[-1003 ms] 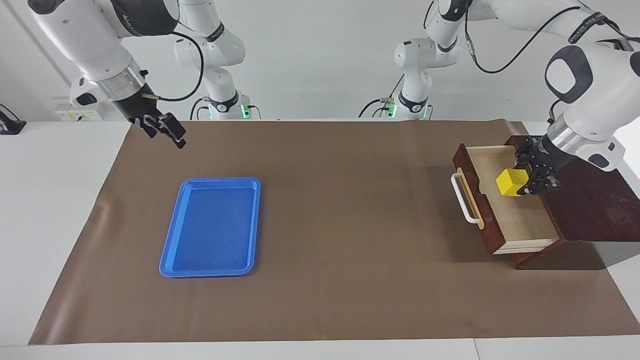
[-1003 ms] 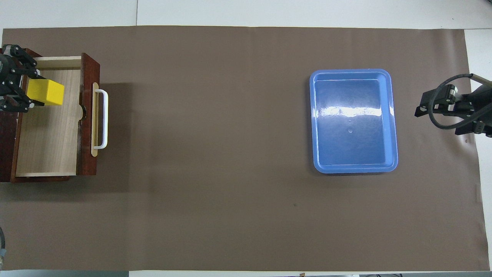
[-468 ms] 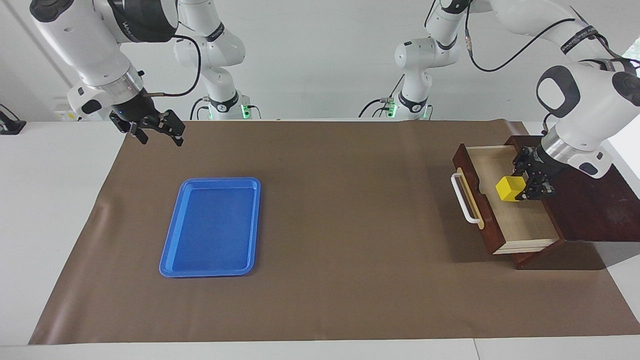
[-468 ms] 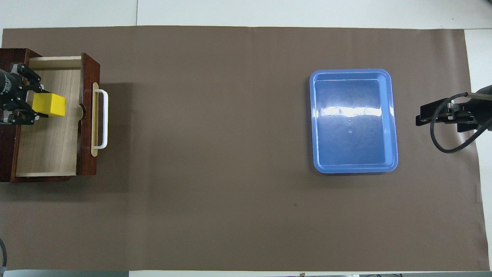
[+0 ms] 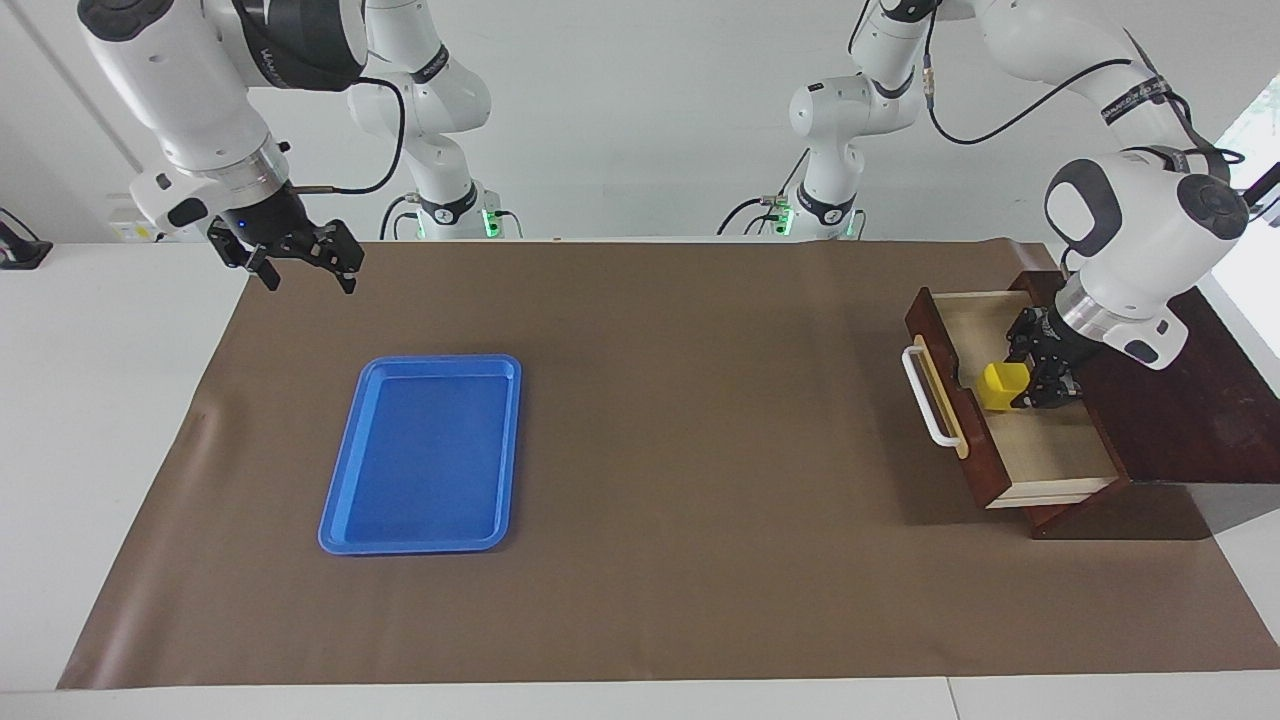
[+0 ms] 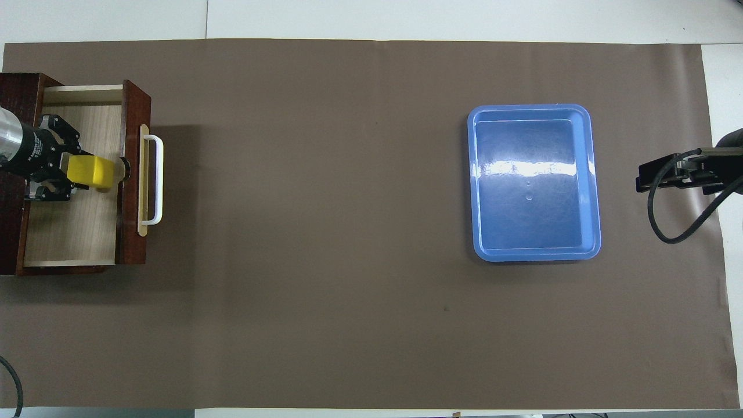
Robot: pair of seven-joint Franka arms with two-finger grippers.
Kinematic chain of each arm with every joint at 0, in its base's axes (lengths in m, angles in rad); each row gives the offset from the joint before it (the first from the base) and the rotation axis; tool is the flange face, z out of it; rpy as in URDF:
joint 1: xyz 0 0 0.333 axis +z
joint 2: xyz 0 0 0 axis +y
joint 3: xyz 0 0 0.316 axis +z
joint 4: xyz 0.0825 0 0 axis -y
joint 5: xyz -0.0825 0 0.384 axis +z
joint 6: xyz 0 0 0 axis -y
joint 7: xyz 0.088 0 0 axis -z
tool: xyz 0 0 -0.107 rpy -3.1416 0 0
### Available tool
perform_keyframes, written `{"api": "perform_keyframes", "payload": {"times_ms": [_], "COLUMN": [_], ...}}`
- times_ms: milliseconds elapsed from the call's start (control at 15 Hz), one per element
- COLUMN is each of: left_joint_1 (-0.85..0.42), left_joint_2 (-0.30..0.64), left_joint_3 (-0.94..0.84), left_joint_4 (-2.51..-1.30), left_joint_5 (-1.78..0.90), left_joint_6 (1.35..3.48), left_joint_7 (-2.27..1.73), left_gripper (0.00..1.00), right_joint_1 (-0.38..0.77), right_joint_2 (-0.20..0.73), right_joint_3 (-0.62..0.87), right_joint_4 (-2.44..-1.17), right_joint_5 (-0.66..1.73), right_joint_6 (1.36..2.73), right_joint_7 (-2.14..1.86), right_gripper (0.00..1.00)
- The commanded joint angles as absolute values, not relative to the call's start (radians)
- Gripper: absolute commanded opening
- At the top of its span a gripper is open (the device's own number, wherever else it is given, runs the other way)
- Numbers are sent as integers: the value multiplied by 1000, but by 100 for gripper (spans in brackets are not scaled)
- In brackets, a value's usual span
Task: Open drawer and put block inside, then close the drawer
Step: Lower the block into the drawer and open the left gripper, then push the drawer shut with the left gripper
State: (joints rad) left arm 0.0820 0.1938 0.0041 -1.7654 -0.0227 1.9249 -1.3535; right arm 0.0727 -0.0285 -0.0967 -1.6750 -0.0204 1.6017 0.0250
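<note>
The drawer [image 5: 1040, 455] [image 6: 69, 232] stands pulled out of its dark wooden box at the left arm's end of the table, its pale inside showing and its white handle [image 5: 928, 400] [image 6: 154, 179] toward the table's middle. My left gripper [image 5: 1022, 385] [image 6: 75, 173] is down inside the drawer, shut on the yellow block [image 5: 1003, 385] [image 6: 91, 172], which sits low just inside the drawer's front. My right gripper [image 5: 300, 268] [image 6: 656, 176] hangs open above the mat at the right arm's end, holding nothing.
A flat blue tray [image 5: 505, 455] [image 6: 593, 186] lies on the brown mat toward the right arm's end. The dark wooden box [image 5: 1200, 410] extends past the drawer at the table's edge.
My left gripper has lowered the block into the drawer and carried it toward the drawer's front. The right gripper has turned and drawn back slightly.
</note>
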Motion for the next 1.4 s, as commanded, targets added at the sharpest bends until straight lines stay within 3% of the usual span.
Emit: {"api": "perform_keyframes", "payload": {"times_ms": [0, 334, 468, 602, 1070, 1337], "left_joint_1": [86, 87, 87, 87, 37, -66], "left_joint_2": [143, 137, 137, 140, 161, 178], "left_joint_3": [2, 2, 2, 2, -6, -6], "left_joint_4": [-1851, -1864, -1862, -1855, -1652, -1628], "left_joint_5": [-8, -8, -8, -8, 3, 3], "left_joint_6": [1988, 1997, 1999, 1997, 1824, 1830], "left_joint_7": [-1342, -1342, -1341, -1338, -1383, -1593], "left_gripper": [0, 0, 55, 100, 100, 100], "right_joint_1": [61, 61, 61, 61, 63, 60], "right_joint_2": [-46, -51, -52, -52, -54, -54], "right_joint_3": [-92, -92, -91, -91, -91, -92], "right_joint_4": [-1692, -1701, -1703, -1703, -1703, -1698], "right_joint_5": [-37, -35, -35, -35, -35, -34], "right_joint_6": [1595, 1594, 1594, 1594, 1591, 1572], "right_joint_7": [-18, -20, -20, -20, -18, -11], "right_gripper": [100, 100, 100, 100, 100, 100]}}
